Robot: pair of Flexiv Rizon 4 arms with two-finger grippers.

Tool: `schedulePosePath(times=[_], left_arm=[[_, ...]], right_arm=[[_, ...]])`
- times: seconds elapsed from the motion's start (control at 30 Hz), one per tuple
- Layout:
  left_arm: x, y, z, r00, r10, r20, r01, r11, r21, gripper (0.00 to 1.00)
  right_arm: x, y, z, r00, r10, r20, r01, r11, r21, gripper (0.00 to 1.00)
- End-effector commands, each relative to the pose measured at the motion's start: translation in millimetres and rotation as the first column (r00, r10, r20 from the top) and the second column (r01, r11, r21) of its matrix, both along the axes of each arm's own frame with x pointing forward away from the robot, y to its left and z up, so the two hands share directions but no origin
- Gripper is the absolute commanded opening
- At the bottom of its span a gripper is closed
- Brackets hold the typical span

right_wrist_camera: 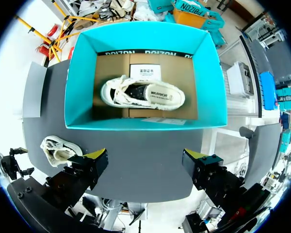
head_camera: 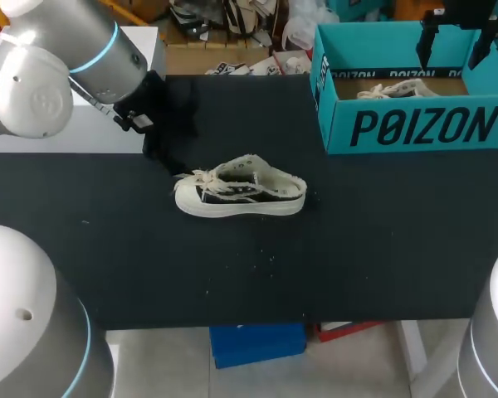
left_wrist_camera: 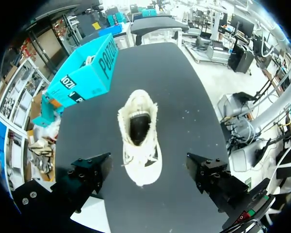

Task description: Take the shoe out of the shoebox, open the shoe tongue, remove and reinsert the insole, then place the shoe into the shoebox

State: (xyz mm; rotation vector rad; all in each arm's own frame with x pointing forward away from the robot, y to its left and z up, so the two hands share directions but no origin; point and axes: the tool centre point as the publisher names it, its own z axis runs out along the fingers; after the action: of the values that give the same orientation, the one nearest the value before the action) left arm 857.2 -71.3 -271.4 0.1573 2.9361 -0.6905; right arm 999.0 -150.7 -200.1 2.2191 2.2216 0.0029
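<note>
A cream and black canvas shoe (head_camera: 241, 192) stands on its sole in the middle of the black table, toe to the left. In the left wrist view this shoe (left_wrist_camera: 139, 138) lies below and ahead of my open left gripper (left_wrist_camera: 148, 164), toe toward it, fingers apart from it on either side. The teal shoebox (head_camera: 415, 128) stands at the back right with a second shoe (head_camera: 398, 89) inside. My right gripper (right_wrist_camera: 145, 158) hangs open above the box (right_wrist_camera: 80, 87), looking down on that shoe (right_wrist_camera: 143, 93). Both grippers hold nothing.
A white block (head_camera: 66, 133) sits at the table's back left, beside my left arm. The black tabletop (head_camera: 357, 249) is bare between the shoe and the front edge. The shoe on the table (right_wrist_camera: 58, 148) also shows beside my right gripper's finger.
</note>
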Motion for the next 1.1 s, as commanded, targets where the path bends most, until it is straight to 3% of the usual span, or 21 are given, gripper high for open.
schedulePosePath(times=[0.03,0.27,0.47,0.73,1.1], left_arm=[[7.3,4.2,-0.2,1.0,0.006,0.019,-0.005,0.999,-0.037,1.0],[36.7,15.0,-8.8,0.997,-0.011,0.075,0.022,0.988,-0.151,1.0],[44.7,24.4,-22.9,0.999,0.002,0.043,0.007,0.981,-0.193,1.0],[30.5,22.5,-24.4,0.999,-0.027,0.018,0.031,0.973,-0.228,1.0],[-9.1,25.2,-22.3,1.0,-0.011,-0.005,0.009,0.97,-0.241,1.0]], right_arm=[[0.4,0.3,0.2,1.0,-0.001,-0.001,0.001,1.0,0.0,1.0],[0.4,0.3,0.2,1.0,-0.001,-0.001,0.001,1.0,0.0,1.0],[0.4,0.3,0.2,1.0,-0.001,-0.001,0.001,1.0,0.0,1.0],[0.4,0.3,0.2,1.0,-0.001,-0.001,0.001,1.0,0.0,1.0],[0.4,0.3,0.2,1.0,-0.001,-0.001,0.001,1.0,0.0,1.0]])
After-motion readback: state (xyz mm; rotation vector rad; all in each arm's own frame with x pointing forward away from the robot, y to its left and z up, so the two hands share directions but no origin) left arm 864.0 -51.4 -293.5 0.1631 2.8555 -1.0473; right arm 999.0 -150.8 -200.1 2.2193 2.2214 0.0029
